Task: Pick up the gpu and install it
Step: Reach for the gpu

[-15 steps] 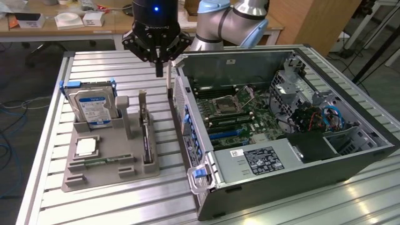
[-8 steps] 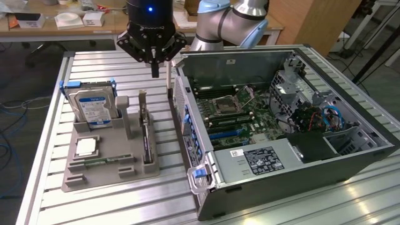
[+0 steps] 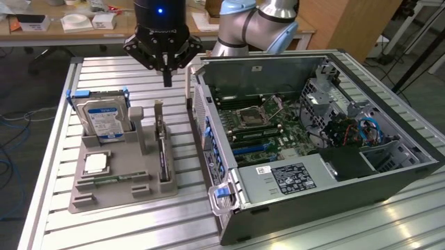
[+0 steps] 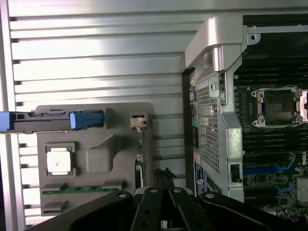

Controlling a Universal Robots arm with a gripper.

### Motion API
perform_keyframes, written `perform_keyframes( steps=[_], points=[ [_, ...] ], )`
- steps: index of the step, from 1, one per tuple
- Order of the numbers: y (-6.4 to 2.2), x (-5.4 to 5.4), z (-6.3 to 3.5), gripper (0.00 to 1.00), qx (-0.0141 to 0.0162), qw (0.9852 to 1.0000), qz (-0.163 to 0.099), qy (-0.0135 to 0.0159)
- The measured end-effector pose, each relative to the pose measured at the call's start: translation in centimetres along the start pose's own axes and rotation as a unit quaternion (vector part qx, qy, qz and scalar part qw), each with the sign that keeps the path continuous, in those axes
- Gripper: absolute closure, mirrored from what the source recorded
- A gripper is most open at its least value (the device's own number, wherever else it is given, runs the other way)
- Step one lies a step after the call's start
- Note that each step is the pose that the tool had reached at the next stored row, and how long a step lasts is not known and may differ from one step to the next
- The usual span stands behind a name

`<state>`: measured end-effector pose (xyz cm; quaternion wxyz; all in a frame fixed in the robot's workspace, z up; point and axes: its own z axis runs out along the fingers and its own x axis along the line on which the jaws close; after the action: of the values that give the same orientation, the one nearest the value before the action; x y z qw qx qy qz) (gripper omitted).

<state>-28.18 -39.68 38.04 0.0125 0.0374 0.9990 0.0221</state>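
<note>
Slats of shiny metal make up the table (image 3: 104, 73) I work over. My gripper (image 3: 167, 79) hangs in the air above it, pointing straight down. Its two fingers are pressed together and they grip nothing. The gpu (image 3: 162, 156) is lower down, apart from my gripper. It stands on its thin edge in a slot of the grey tray (image 3: 125, 194), and its silver end is the end closest to me. A fat grey post (image 3: 137, 122) on the tray stands just beside the gpu, on the exterior view's left. Past the post is the hard drive (image 3: 103, 121) with its blue and white label, standing up in a blue holder. A square chip (image 3: 96, 163) lies flat and a small green memory stick (image 3: 114, 178) stands on its long edge on the tray, near the hard drive. On the exterior view's right, the big open computer case (image 3: 326, 205) sits right by the tray. Its tall side wall (image 3: 201, 112) is close to the gpu. Inside the case I see a green board (image 3: 268, 127) and many wires (image 3: 368, 130).
</note>
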Motion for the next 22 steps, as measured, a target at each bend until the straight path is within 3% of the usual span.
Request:
perform_keyframes(
  steps=[22],
  points=[
    [-0.17,2.4,0.13,0.89,0.0,1.0,0.0,0.0]
  ],
)
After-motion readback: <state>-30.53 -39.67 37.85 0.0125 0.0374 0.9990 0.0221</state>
